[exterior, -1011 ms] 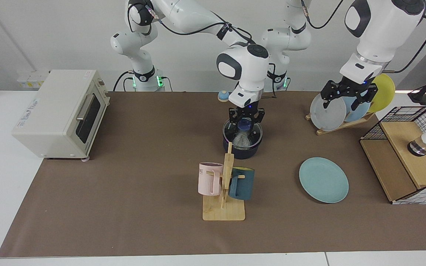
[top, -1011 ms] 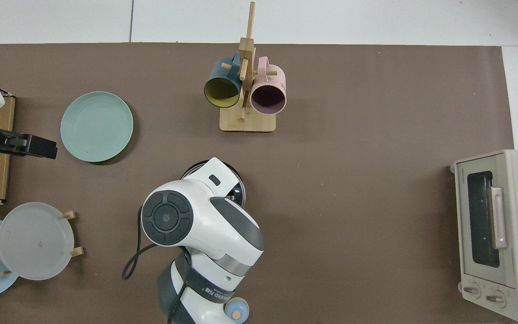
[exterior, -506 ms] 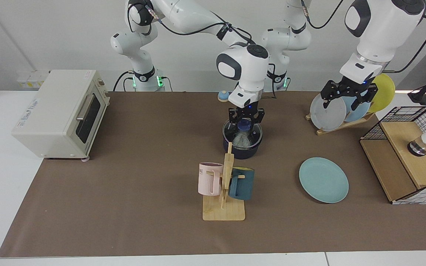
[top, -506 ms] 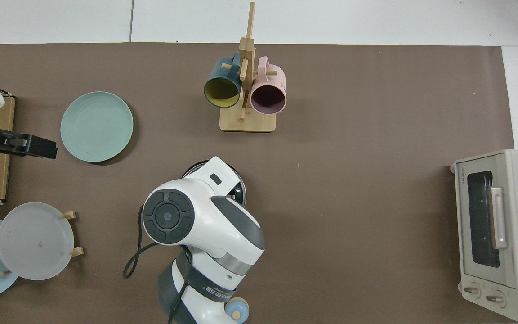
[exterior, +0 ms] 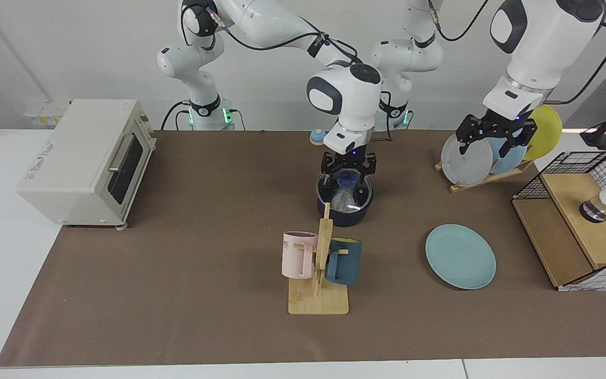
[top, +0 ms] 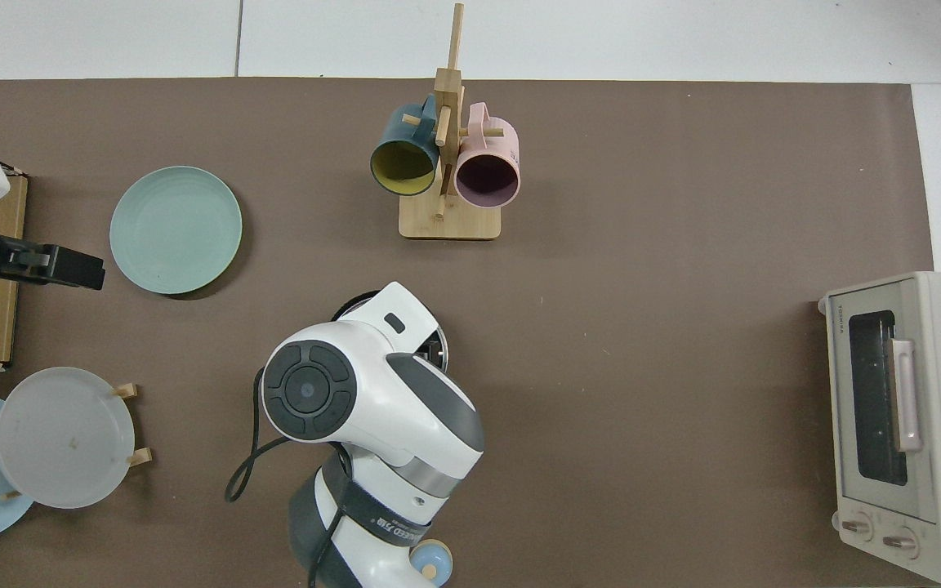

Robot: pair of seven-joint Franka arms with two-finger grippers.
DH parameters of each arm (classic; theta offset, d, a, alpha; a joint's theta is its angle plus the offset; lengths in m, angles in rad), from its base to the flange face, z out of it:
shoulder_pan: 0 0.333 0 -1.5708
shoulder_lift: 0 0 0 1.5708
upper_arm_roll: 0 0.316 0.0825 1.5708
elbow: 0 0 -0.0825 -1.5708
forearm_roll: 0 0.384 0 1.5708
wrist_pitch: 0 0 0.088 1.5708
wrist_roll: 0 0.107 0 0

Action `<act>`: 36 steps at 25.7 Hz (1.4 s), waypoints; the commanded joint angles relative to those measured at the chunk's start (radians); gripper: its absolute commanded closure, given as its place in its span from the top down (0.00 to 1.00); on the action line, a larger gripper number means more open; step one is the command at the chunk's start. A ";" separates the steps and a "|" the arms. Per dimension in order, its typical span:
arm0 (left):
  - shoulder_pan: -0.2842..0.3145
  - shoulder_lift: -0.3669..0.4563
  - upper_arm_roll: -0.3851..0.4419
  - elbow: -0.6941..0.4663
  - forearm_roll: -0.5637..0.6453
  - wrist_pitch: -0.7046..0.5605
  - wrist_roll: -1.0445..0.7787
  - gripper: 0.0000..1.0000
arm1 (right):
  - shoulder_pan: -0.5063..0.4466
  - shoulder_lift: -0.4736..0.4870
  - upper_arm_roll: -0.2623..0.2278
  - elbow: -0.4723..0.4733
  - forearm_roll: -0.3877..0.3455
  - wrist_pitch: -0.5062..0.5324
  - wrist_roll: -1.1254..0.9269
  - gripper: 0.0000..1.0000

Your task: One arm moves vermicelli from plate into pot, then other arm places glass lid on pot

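Pot (exterior: pixel 344 213): my landmark. I see it upright on the brown mat, mouth up, just behind the mug stand (exterior: pixel 320 287) in the facing view. I cannot make out its long handle in either view, so I cannot say which way its long axis runs.
Glass lid (exterior: pixel 346 190): I read it as lying flat on the pot's rim, blue knob up at the centre.
Vermicelli (exterior: pixel 342 199): a pale tangle inside the pot, seen through the lid.
Right gripper (exterior: pixel 348 167): directly above the pot, pointing straight down. Its fingers stand parted on either side of the knob and just above it; I see them gripping nothing. In the top view the arm's wrist covers most of the pot (top: pixel 439 353).
Left gripper (exterior: pixel 495 138): well off to the plate-rack side of the pot, raised in front of the upright plates (exterior: pixel 466 160). Its fingers are spread wide and empty; this arm waits.
Plate (exterior: pixel 460 256): flat on the mat, bare, well apart from the pot, between it and the wire basket (exterior: pixel 587 216).
Toaster oven (exterior: pixel 84 160): far from the pot, on the opposite side from the plate.
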 commanded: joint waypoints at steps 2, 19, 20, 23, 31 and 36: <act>-0.009 -0.026 0.013 -0.024 -0.016 -0.010 0.013 1.00 | -0.046 -0.092 0.000 -0.013 0.004 -0.060 0.032 0.99; -0.011 -0.026 0.013 -0.024 -0.016 -0.011 0.013 1.00 | -0.332 -0.323 0.002 -0.020 0.002 -0.335 -0.172 0.99; -0.011 -0.026 0.013 -0.024 -0.016 -0.011 0.013 1.00 | -0.352 -0.330 0.002 -0.024 0.002 -0.338 -0.192 0.99; -0.011 -0.026 0.013 -0.024 -0.016 -0.011 0.013 1.00 | -0.408 -0.346 0.002 -0.027 0.002 -0.346 -0.258 0.99; -0.012 -0.026 0.013 -0.024 -0.016 -0.014 0.012 1.00 | -0.570 -0.364 0.002 -0.027 0.004 -0.353 -0.476 0.99; -0.012 -0.026 0.013 -0.024 -0.016 -0.014 0.013 1.00 | -0.645 -0.364 0.002 -0.028 0.004 -0.361 -0.531 0.99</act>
